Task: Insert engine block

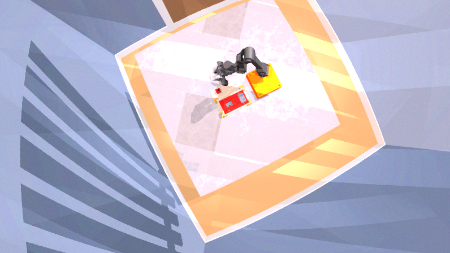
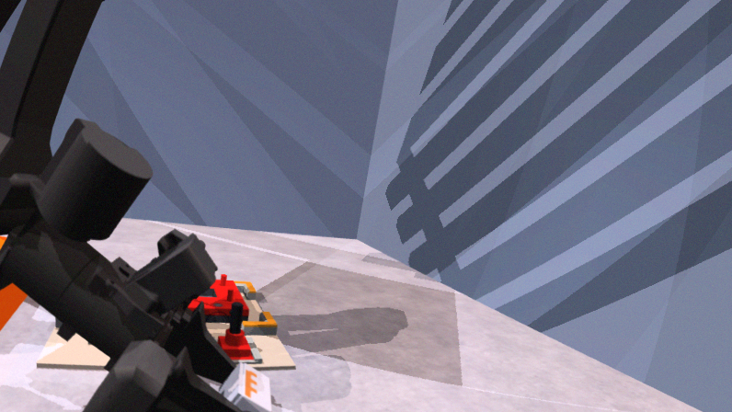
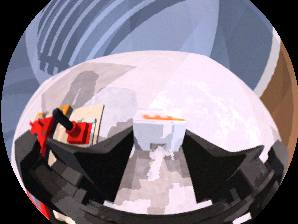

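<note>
The engine block is light grey with an orange mark on top. In the wrist view a small notch shows low on its near face. My gripper is shut on it, one dark finger at each side. The exterior view shows the block tilted, off the board's side; its lower end is cut off by the frame. The red car body lies apart from the block, with greyish recesses in its top. The rib cannot be made out.
A beige board carries the car body between yellow corner brackets. A small red piece with an upright black stick stands on it near my gripper. The arm stands on a yellow-orange base.
</note>
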Available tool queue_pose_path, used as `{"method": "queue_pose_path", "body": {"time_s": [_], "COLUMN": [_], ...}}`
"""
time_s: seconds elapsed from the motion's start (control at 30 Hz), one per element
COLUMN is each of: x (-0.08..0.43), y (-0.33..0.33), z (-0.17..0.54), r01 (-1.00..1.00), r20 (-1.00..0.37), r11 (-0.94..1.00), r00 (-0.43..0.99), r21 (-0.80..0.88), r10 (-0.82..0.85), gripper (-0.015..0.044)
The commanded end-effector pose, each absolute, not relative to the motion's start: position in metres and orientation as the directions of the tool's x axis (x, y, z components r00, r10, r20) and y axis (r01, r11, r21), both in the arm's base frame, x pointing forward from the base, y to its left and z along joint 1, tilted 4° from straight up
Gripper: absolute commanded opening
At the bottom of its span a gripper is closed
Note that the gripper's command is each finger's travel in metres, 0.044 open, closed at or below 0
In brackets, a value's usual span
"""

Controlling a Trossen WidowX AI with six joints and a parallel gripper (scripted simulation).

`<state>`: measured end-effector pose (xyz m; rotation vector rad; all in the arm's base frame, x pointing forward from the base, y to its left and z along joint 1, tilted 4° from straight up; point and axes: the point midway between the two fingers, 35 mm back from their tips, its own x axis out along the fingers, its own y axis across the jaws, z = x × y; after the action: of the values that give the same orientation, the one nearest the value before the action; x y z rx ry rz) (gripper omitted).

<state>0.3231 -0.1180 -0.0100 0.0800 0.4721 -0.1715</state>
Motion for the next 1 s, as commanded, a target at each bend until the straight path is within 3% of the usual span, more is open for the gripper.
{"method": "queue_pose_path", "body": {"time_s": [0.0,0.53,0.97], "x": [0.3221,0.3221,0.3232], "y": [-0.1178,-0.1178,-0.1179], "z": [-0.0127,-0.0127,-0.0102], "r01": [0.188,0.188,0.183], "r20": [-0.469,-0.469,-0.459], "r11": [0.981,0.981,0.982], "r00": [0.871,0.871,0.876], "r21": [0.041,0.041,0.037], "r10": [-0.147,-0.147,-0.146], "gripper": [0.0,0.0,0.0341]}}
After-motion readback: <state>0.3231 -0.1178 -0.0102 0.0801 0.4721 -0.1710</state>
